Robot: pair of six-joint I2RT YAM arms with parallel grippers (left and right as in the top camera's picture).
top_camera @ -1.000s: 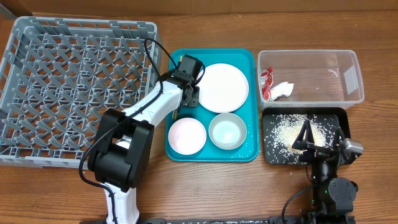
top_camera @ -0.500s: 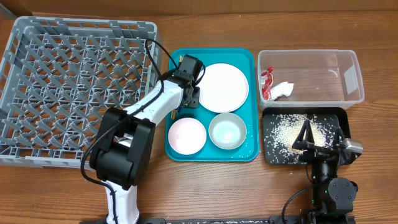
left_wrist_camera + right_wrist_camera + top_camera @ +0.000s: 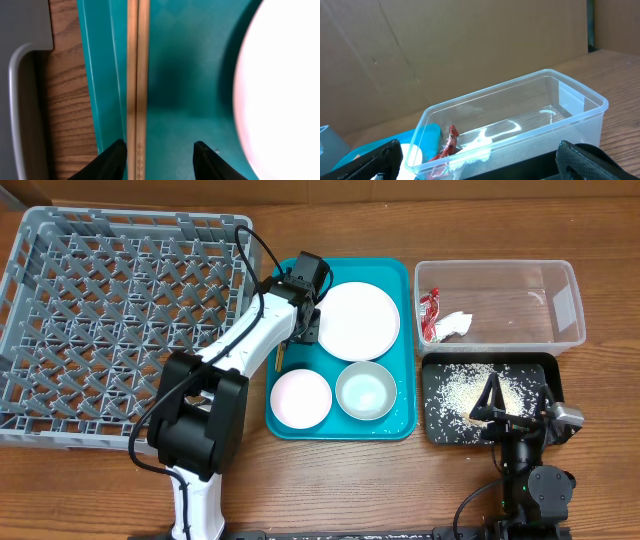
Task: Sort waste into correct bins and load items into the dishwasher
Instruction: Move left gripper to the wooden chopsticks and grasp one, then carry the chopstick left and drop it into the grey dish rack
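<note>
Overhead: the left hand (image 3: 311, 330) was hung over the left edge of the teal tray (image 3: 400, 425), right above the chopsticks (image 3: 280, 358), probably because they were meant for the dish rack (image 3: 120, 320) at upper left. The plate (image 3: 358, 320) and both bowls were seen on that tray. The wrapper (image 3: 430, 313) and tissue (image 3: 455, 325) were already in the clear tub (image 3: 560, 300), with the rice (image 3: 465, 388) on the black tray (image 3: 435, 430).

Left wrist: the chopsticks (image 3: 137, 75) were framed between half-spread fingers (image 3: 117, 159) and not pinched yet, tucked against the tray wall.

Right wrist: the right hand (image 3: 480, 162) was held spread wide and empty before the tub, likely just kept clear.
</note>
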